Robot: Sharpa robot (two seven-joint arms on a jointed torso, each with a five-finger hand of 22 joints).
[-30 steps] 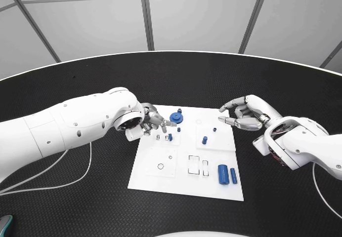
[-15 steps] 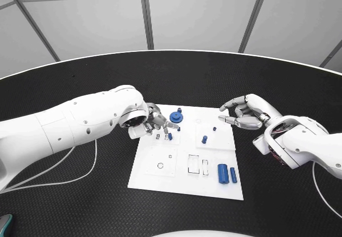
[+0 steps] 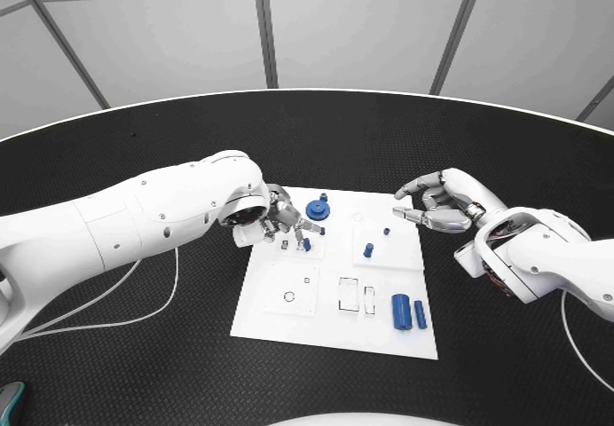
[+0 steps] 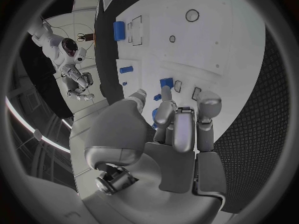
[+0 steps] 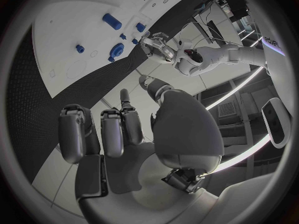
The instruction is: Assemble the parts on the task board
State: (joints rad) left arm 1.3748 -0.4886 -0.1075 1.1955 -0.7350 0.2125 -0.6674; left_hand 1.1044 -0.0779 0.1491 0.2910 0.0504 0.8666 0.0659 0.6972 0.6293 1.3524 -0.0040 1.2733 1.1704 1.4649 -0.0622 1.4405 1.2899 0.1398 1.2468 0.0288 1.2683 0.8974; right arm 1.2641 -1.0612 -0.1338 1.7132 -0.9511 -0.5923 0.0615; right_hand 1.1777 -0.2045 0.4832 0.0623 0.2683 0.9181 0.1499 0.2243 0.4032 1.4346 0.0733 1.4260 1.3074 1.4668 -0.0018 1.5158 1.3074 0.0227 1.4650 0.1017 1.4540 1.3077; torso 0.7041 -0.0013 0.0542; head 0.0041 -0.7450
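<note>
A white rectangular task board (image 3: 275,324) lies mid-bench (image 3: 153,373). A round blue part (image 3: 316,210) sits near its far edge; two blue cylinders (image 3: 407,312) lie side by side near its front right. The left hand (image 3: 279,222) hovers over the far left corner, the right hand (image 3: 433,206) beside the far right edge.

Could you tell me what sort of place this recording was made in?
Probably a robotics lab or test cell: a round black table carries a white task board with small blue parts, and grey panelled walls stand behind it.
</note>
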